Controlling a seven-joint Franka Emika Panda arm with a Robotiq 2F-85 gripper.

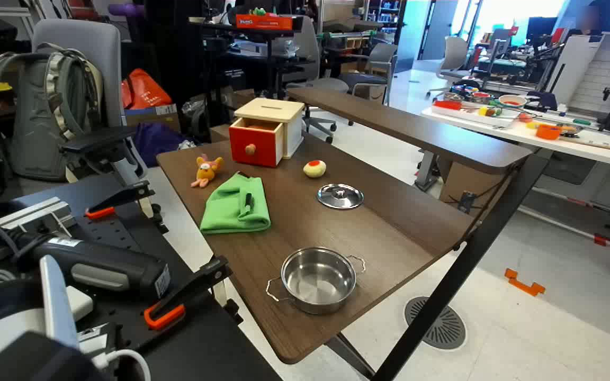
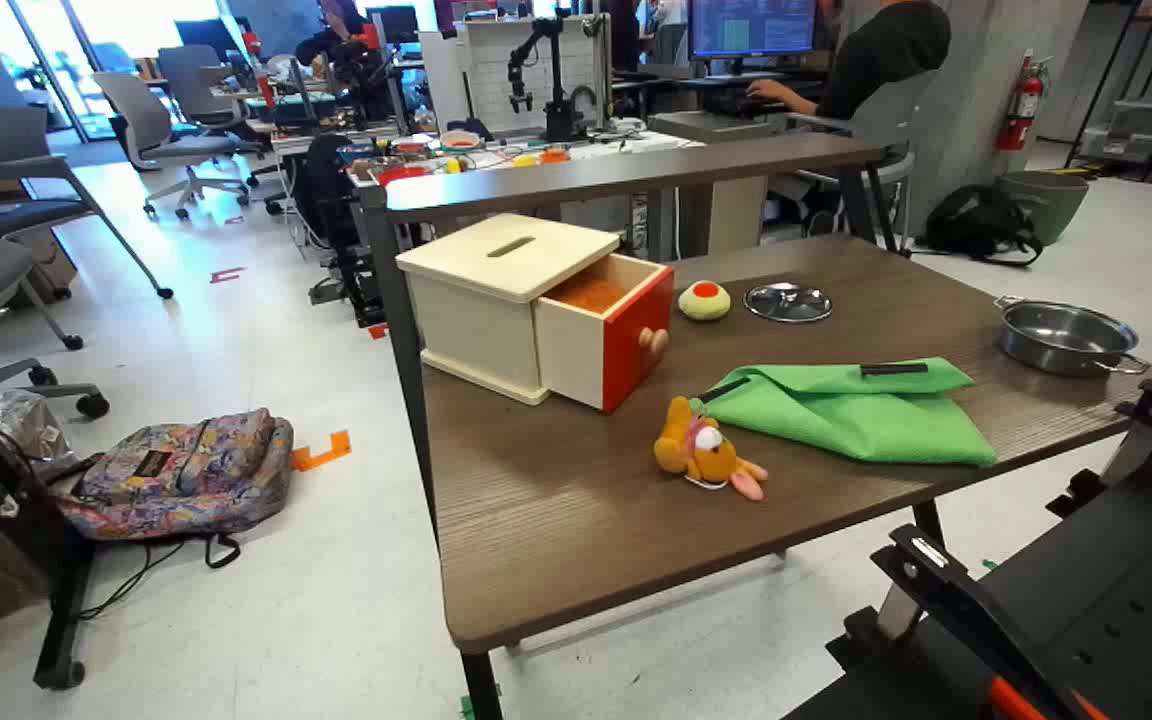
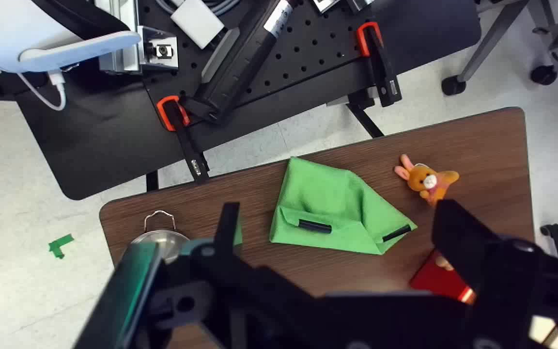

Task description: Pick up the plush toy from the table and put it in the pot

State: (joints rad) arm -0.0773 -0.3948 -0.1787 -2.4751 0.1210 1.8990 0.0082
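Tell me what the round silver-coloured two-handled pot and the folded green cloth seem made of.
The round silver-coloured pot: polished metal, probably stainless steel, given its mirror-like highlights. The folded green cloth: matte fabric, perhaps felt or microfibre, judging by its soft, shineless folds.

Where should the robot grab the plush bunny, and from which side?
Probably around the thick middle of the plush bunny, coming straight down from above. It lies on the table with nothing on top of it, and its chunky middle should squeeze better than the thin pink ears. The gripper is open.
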